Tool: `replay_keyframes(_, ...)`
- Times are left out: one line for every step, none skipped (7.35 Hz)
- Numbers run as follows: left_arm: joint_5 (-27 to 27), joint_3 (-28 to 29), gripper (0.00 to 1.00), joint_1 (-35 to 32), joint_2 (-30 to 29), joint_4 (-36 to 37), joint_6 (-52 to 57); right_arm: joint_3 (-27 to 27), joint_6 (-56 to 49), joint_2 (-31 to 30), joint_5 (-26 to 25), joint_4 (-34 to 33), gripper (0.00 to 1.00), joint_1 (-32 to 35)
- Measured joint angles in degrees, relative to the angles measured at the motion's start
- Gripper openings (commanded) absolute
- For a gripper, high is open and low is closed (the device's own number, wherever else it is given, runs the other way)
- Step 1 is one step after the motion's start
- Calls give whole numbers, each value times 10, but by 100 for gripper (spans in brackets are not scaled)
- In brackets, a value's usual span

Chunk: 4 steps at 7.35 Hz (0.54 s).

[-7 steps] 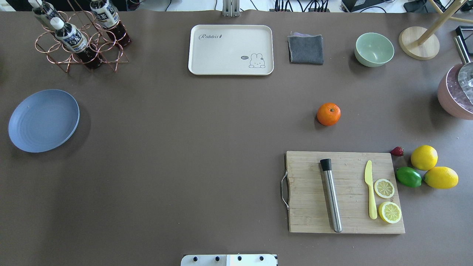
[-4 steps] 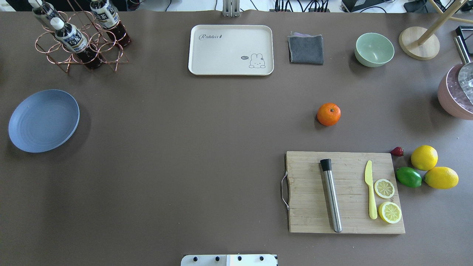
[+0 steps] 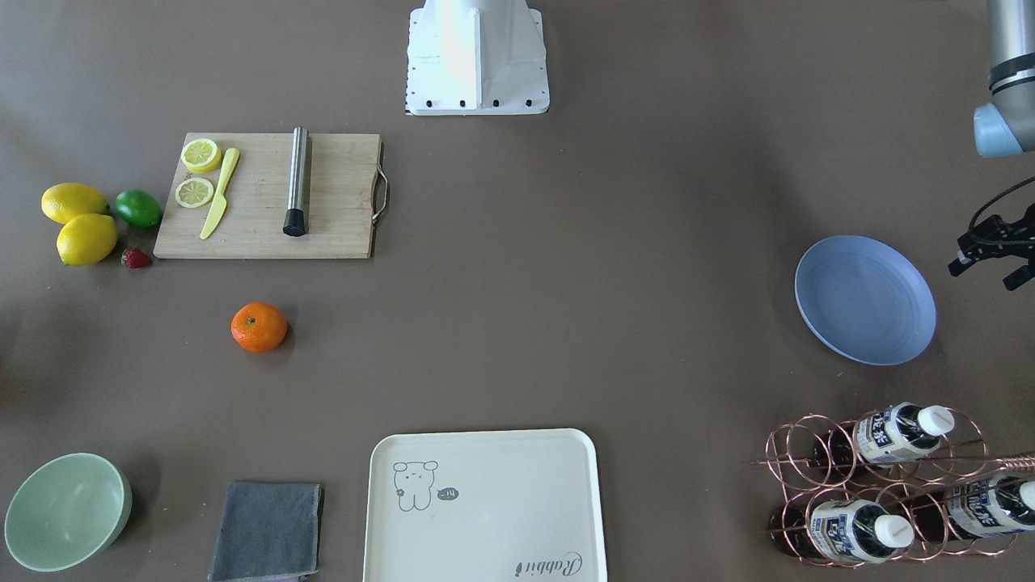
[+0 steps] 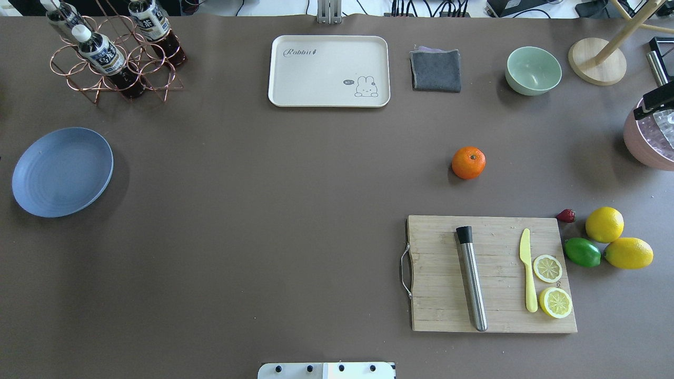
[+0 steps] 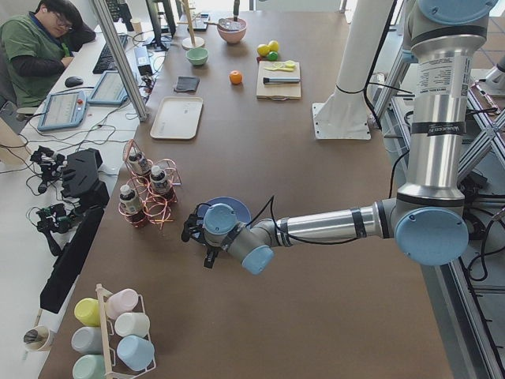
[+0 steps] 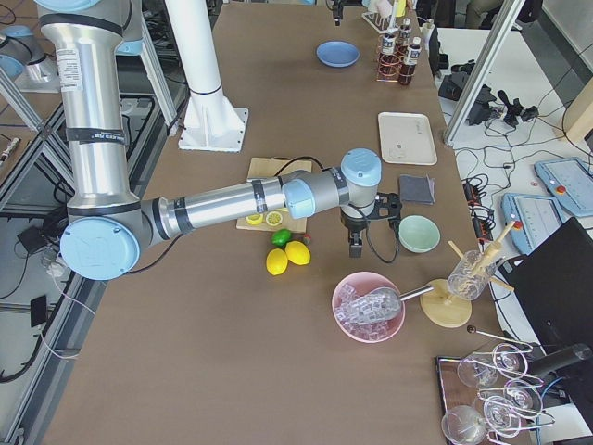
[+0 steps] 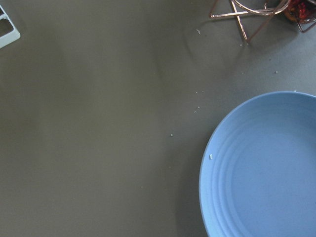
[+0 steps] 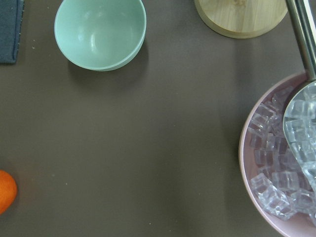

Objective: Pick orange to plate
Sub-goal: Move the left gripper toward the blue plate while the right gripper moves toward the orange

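The orange [image 4: 468, 162] lies alone on the brown table, beyond the cutting board; it also shows in the front view [image 3: 259, 326] and at the right wrist view's left edge [image 8: 5, 190]. The blue plate [image 4: 62, 171] sits bare at the far left, and fills the lower right of the left wrist view [image 7: 261, 168]. My left gripper [image 3: 988, 271] hovers just outside the plate's outer side, its fingers apart and holding nothing. My right gripper [image 6: 356, 248] hangs between the green bowl and the pink ice bowl, far right of the orange; only a black part [image 4: 655, 100] shows overhead.
A cutting board [image 4: 492, 273] carries a steel muddler, a yellow knife and lemon slices. Lemons [image 4: 604, 224], a lime and a strawberry lie to its right. A cream tray [image 4: 329, 71], grey cloth, green bowl [image 4: 533, 70], pink ice bowl [image 4: 650, 137] and bottle rack [image 4: 113, 52] line the far side.
A black part of the right gripper has come into the overhead view at the right edge, over the ice bowl. The orange and plate have not moved.
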Motion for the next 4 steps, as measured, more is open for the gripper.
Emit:
replay_keyframes(0,11,98,15,-9,0,0,0,15,5,-1,4,100,-6)
replay_keyframes(4,17,98,31,-17,0,0,0,21,8,-1,5,100,-9)
replay_keyframes(14,21,98,47,-23,0,-1,0,24,9,-2,6,100,-10)
replay_keyframes(25,23,98,59,-25,0,-1,1,27,9,-4,6,100,-10)
